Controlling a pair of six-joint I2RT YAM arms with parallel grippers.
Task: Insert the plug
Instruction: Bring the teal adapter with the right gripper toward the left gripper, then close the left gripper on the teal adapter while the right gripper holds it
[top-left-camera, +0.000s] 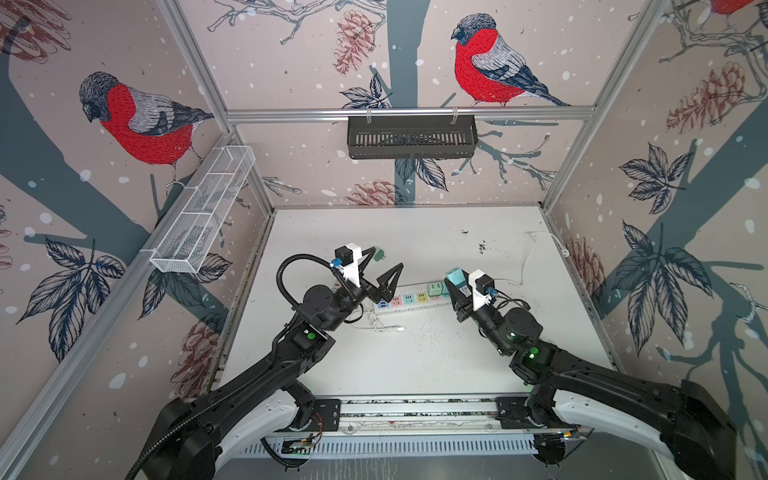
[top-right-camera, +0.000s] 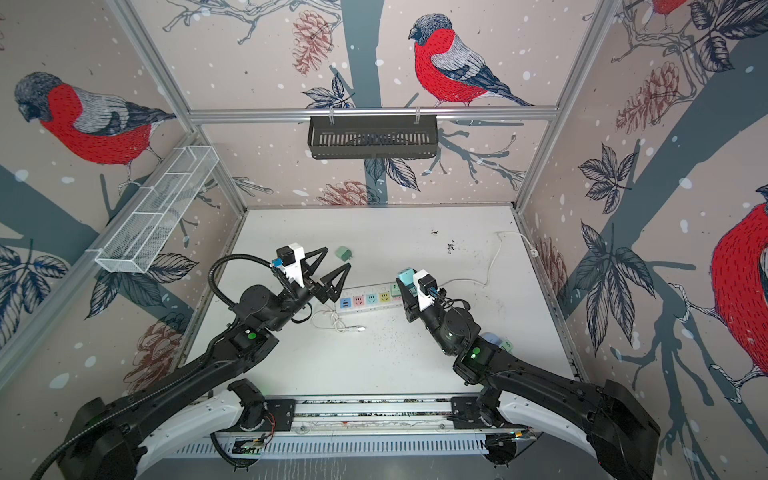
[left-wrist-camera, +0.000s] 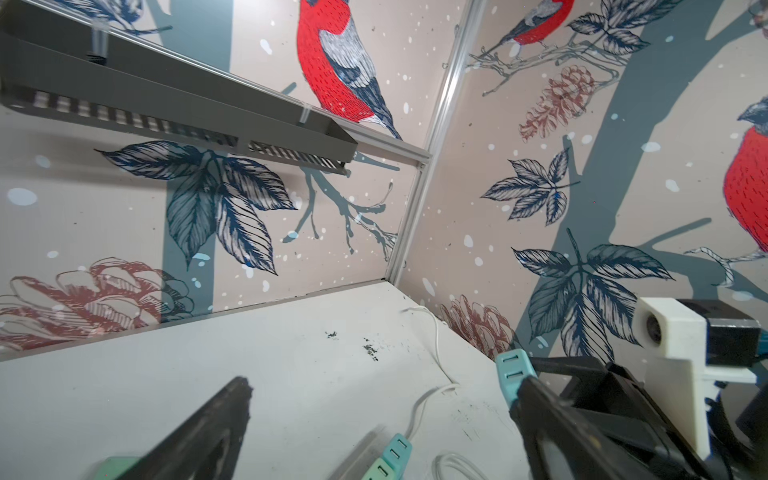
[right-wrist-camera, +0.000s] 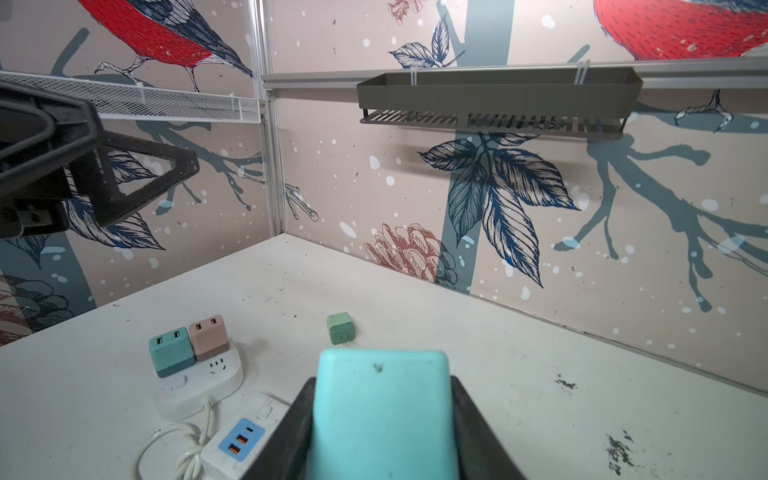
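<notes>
My right gripper (top-left-camera: 456, 279) (top-right-camera: 407, 279) is shut on a light blue cube plug (top-left-camera: 454, 275) (right-wrist-camera: 382, 411), held above the right end of a white power strip (top-left-camera: 409, 300) (top-right-camera: 368, 300) with coloured sockets. In the right wrist view the plug fills the space between the two black fingers (right-wrist-camera: 305, 399). A green plug (top-left-camera: 435, 287) sits in the strip just left of it. My left gripper (top-left-camera: 384, 266) (top-right-camera: 332, 266) (left-wrist-camera: 382, 399) hangs open and empty over the strip's left end. The held plug's prongs are hidden.
A loose green plug (top-left-camera: 379, 254) (right-wrist-camera: 340, 328) lies on the table behind the left gripper. A second white strip (right-wrist-camera: 195, 382) carries a teal plug (right-wrist-camera: 171, 351) and a pink plug (right-wrist-camera: 208, 336). A coiled white cable (top-left-camera: 376, 326) lies in front. More plugs (top-right-camera: 498, 343) lie beside the right arm.
</notes>
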